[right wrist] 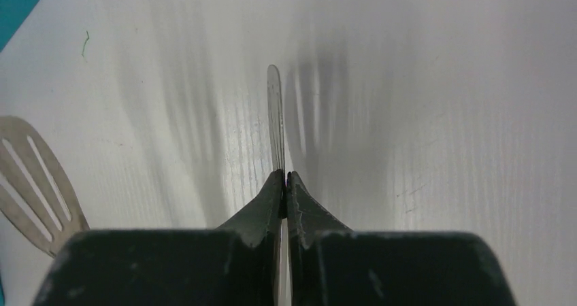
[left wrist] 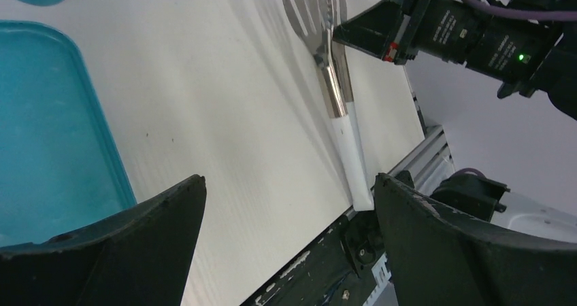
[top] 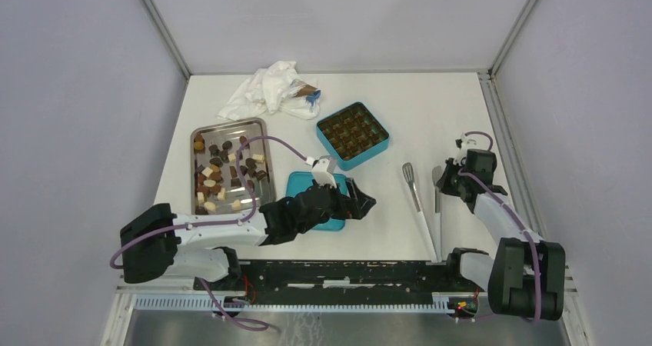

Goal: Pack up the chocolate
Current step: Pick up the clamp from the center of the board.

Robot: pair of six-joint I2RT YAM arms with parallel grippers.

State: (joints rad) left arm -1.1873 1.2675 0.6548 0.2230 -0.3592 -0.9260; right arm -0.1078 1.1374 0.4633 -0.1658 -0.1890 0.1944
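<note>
The chocolate (top: 227, 173) lies as small dark, brown and cream pieces in a steel tray (top: 196, 204) at the left. The brown grid of the teal box (top: 352, 134) is empty. My left gripper (top: 361, 204) (left wrist: 289, 180) is open and empty, just right of the teal lid (top: 300, 183) (left wrist: 47, 129). Metal tongs (top: 415, 196) (left wrist: 326, 68) with white handles lie right of centre. My right gripper (top: 442, 175) (right wrist: 284, 175) is shut on one thin arm of the tongs (right wrist: 275, 115). The tongs' other slotted blade (right wrist: 34, 177) rests on the table to its left.
A crumpled white cloth (top: 269, 91) with a wrapper lies at the back, behind the tray. The table's near edge and the black rail (left wrist: 326, 251) run just below the tongs' handles. The right arm (left wrist: 476, 41) reaches in from the right.
</note>
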